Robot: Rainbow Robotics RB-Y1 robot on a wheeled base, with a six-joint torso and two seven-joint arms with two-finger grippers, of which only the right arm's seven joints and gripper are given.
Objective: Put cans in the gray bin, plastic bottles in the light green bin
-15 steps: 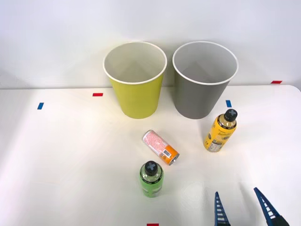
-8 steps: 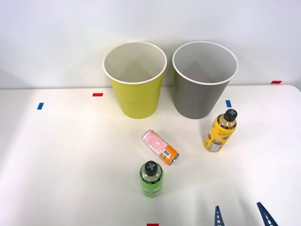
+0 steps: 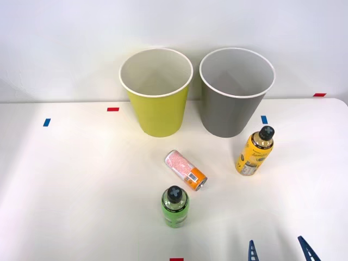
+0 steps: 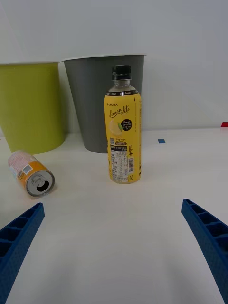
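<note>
A yellow-orange plastic bottle [image 3: 254, 152] [image 4: 122, 128] with a black cap stands upright in front of the gray bin [image 3: 236, 91] [image 4: 100, 99]. A green bottle [image 3: 174, 207] stands nearer the front. Between them a pink-white can [image 3: 186, 169] [image 4: 31, 173] with an orange band lies on its side. The light green bin [image 3: 156, 91] [image 4: 29, 105] stands left of the gray one. My right gripper [image 3: 279, 251] [image 4: 114, 254] is open at the table's front right, its blue fingers [image 4: 209, 237] spread wide, well short of the yellow bottle and touching nothing.
Both bins stand at the back against a white wall. Small red [image 3: 112, 109] and blue [image 3: 46, 122] tape marks dot the white table [image 3: 81, 185]. Open tabletop lies to the left and along the front.
My right gripper has drawn back toward the front edge, so less of its fingers shows in the front view. The bottles, can and bins have not moved.
</note>
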